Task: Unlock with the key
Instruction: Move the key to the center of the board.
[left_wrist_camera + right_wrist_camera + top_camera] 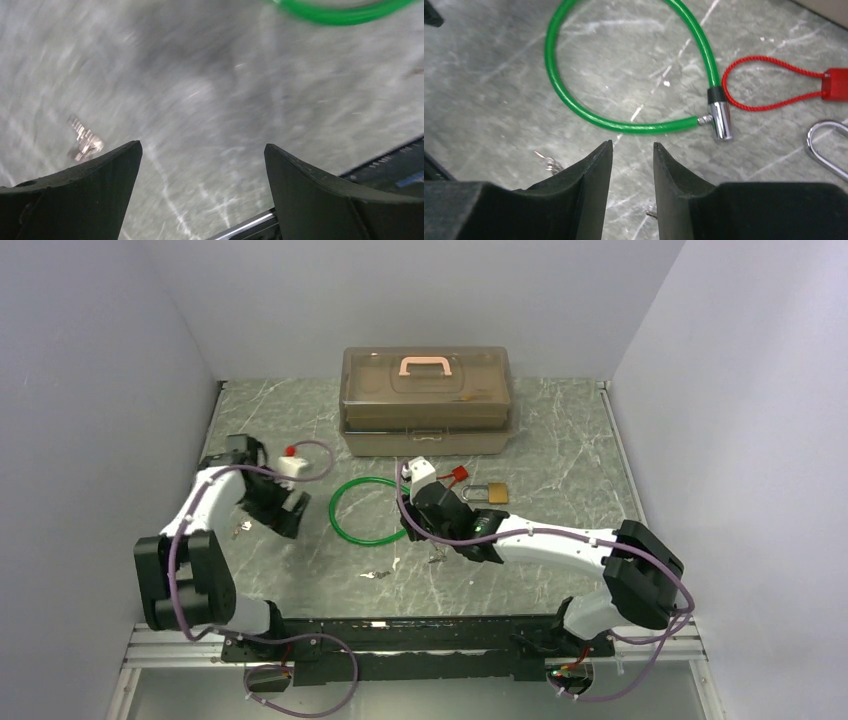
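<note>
Left gripper (202, 145) has its fingers spread wide and grips nothing, low over the marble table (560, 440), with the left key (242, 530) lying just beside it. Next come one green cable loop (365, 512) and, nearer than it, the middle key (375, 575). Right gripper (632, 145) is parted by a narrow slit and empty, the right key (437, 558) on the table close by, so three keys; further right are one red tag (458, 476) and one brass padlock (492, 493), and one toolbox (427, 400) sits far.

1. Left arm (205, 502) is bent and reaches forward; the left gripper (202, 150) tilts down, jaws spread wide, empty.
2. Right arm (550, 540) stretches left toward centre; the right gripper (633, 146) has a narrow gap between its jaws, empty.
</note>
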You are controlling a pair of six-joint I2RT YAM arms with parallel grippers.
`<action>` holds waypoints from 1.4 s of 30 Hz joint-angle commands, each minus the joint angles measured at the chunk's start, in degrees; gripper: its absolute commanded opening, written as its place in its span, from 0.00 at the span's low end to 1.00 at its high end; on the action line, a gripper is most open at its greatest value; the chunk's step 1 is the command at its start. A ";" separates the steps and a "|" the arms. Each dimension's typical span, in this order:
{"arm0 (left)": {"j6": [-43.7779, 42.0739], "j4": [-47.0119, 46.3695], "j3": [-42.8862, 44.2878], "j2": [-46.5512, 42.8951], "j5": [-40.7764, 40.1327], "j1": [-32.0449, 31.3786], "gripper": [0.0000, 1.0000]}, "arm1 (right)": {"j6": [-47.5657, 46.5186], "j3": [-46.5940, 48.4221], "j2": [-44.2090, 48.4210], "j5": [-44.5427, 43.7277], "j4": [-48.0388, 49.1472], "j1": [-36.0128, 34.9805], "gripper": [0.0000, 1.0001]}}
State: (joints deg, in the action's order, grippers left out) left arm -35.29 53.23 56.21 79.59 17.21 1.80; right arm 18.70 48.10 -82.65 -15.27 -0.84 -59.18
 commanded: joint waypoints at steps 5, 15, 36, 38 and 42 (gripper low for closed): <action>-4.94 -12.34 2.75 7.60 -6.48 25.74 0.99 | 2.27 6.74 -2.95 2.02 -2.56 -0.35 0.37; -7.16 -11.46 2.64 12.55 1.37 29.05 0.91 | 1.16 8.30 -4.87 2.22 -2.47 -0.76 0.33; -7.26 -12.50 -0.84 18.27 2.34 21.10 0.16 | 1.43 2.72 0.79 0.99 0.49 -0.76 0.20; -8.01 -12.63 -2.62 16.81 1.71 19.36 0.13 | 1.58 1.82 1.39 0.57 0.49 -0.76 0.18; -9.47 -12.38 -7.84 13.54 -2.54 12.26 0.10 | 2.16 -0.35 2.90 -0.05 3.05 -0.72 0.16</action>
State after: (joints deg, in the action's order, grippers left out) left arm -42.89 38.39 54.48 94.00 14.72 20.84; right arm 19.90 49.52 -82.56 -13.54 -1.85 -59.72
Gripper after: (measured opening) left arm 0.228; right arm 0.174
